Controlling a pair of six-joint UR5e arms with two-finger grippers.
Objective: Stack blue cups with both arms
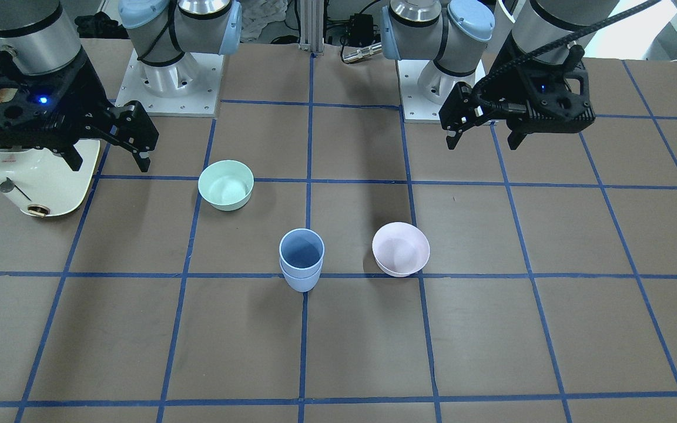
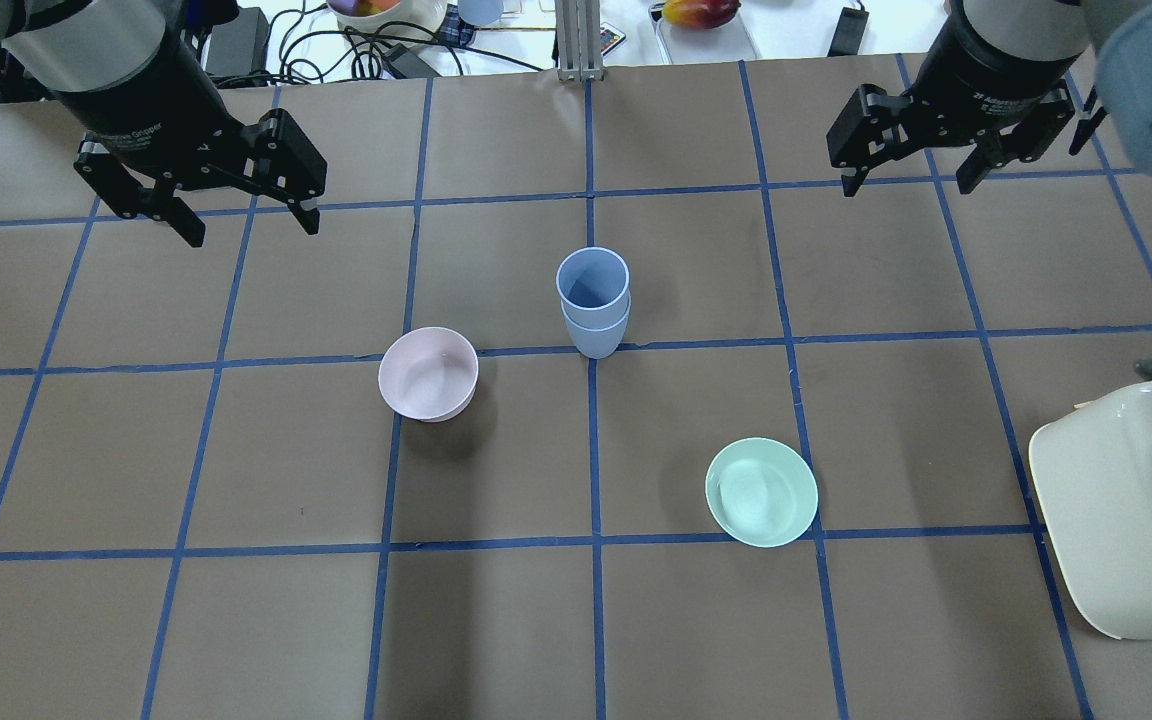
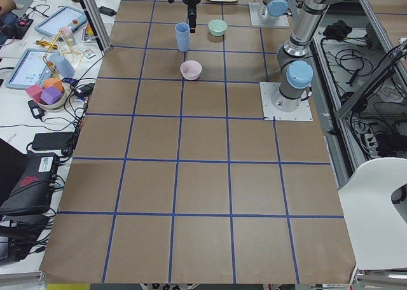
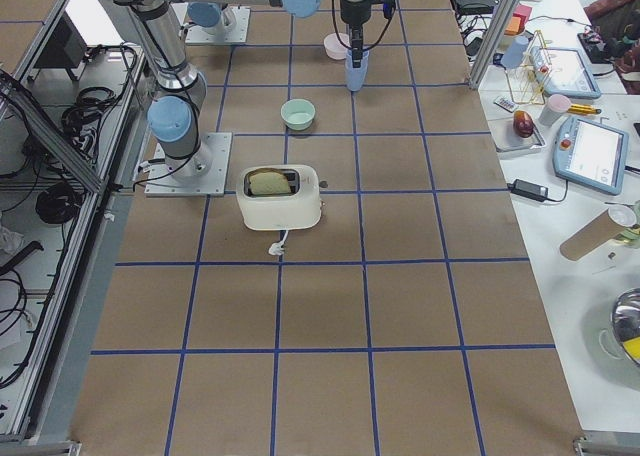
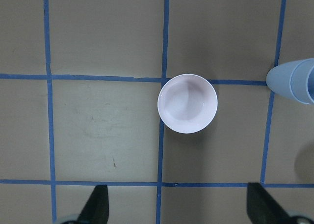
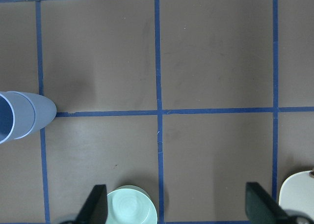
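A wide table covered in brown sheeting fills the scene, marked into squares by blue tape lines. Along its far side runs a white workbench holding tablets and leads, with an aluminium post rising at the table's edge. On the near side stands a white chair, beside a metal frame strung with black cables. The light is even and the shadows are soft.
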